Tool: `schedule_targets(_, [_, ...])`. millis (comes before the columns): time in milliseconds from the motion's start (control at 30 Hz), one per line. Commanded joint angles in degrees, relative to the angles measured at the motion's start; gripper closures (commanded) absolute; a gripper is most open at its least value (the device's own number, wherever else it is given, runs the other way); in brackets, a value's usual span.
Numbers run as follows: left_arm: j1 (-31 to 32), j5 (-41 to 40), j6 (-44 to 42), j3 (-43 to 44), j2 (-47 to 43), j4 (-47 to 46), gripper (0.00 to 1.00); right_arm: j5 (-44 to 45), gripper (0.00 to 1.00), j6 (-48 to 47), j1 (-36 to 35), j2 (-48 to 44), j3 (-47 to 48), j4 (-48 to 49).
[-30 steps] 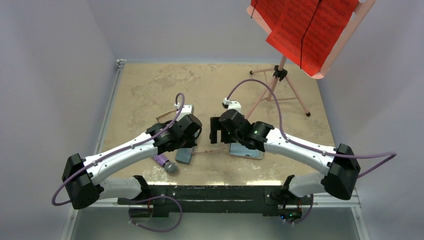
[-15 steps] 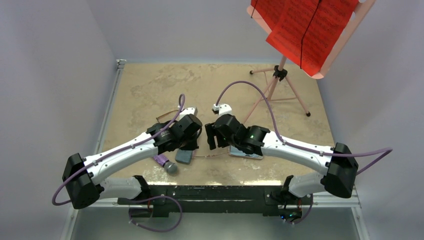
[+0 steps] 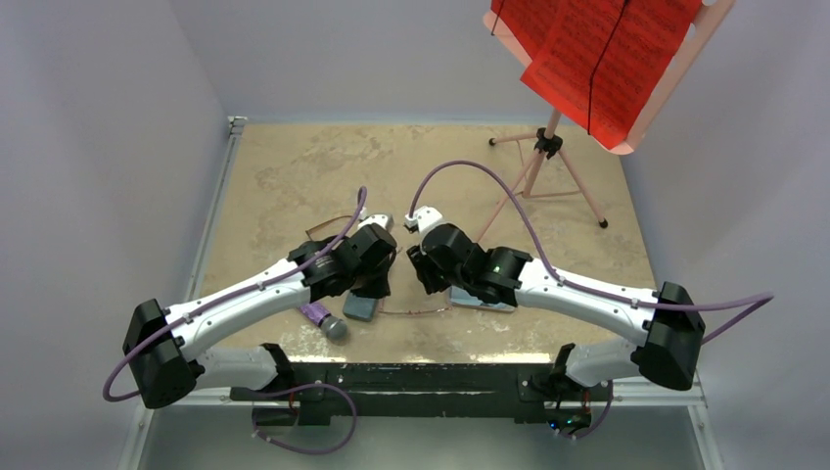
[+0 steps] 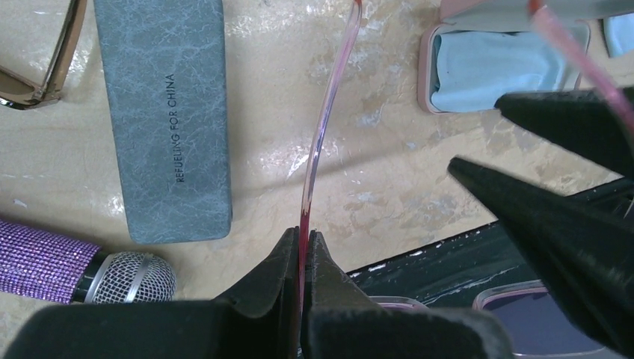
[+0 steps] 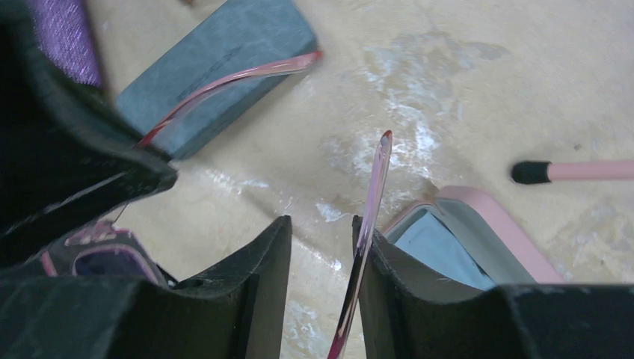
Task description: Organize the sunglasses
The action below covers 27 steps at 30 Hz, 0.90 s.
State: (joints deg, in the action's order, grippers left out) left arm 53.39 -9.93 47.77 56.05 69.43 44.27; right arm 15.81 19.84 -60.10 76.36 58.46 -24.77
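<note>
Far left, at ten o'clock in the left wrist view: dark brown thin-framed sunglasses [image 4: 34,78], flat on the tan mottled table [image 4: 389,187], just beside an oblong blue-grey case [image 4: 164,120]. At eight o'clock, a purple glitter microphone [image 4: 75,273], near the case's lower end. At six o'clock: left gripper [image 4: 303,235], pinched fully closed on one slim temple arm of the translucent pink-purple sunglasses [image 4: 318,142], raised above the table between the two arms, lenses at five o'clock. Further right: right gripper [image 5: 321,224], fingers parted by a narrow gap, nothing clamped; second temple arm standing in that gap, resting against the three-o'clock finger. At one o'clock in the left wrist view, an open pink case [image 4: 426,71] with a light blue cloth [image 4: 493,75] inside. Far right, at one o'clock in the overhead view, a pink tripod stand [image 3: 548,147] bearing red sheets.
</note>
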Motion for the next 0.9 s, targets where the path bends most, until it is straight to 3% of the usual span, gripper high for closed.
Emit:
schedule_targets(0, [0.2, 2.4, -2.0, 1.9, 1.6, -0.4, 1.0, -9.7, 0.63, -10.0, -2.0, -2.2, -0.9, 3.8])
schedule_targets(233, [-0.2, 4.2, -1.8, 2.6, 2.4, -1.5, 1.0, -28.2, 0.7, -18.7, -3.8, -2.8, -2.7, 5.0])
schedule_targets(433, [-0.2, 4.2, -2.0, 1.6, 0.9, -3.0, 1.0, -31.3, 0.48, -18.9, -3.8, -3.9, -3.0, 5.4])
schedule_targets(533, [-0.2, 3.4, -1.8, 0.7, 0.3, -3.3, 1.0, -34.1, 0.46, -18.8, -3.8, -7.2, -3.7, 7.6])
schedule_targets(667, [-0.2, 2.9, -2.2, -0.7, -0.7, -4.8, 1.0, -30.5, 0.38, -16.8, -3.8, -11.7, -4.4, 8.7])
schedule_targets(867, [-0.2, 3.4, -6.4, -2.8, -2.6, -9.0, 1.0, -13.1, 0.25, -9.9, -3.7, -17.4, -6.4, 9.7])
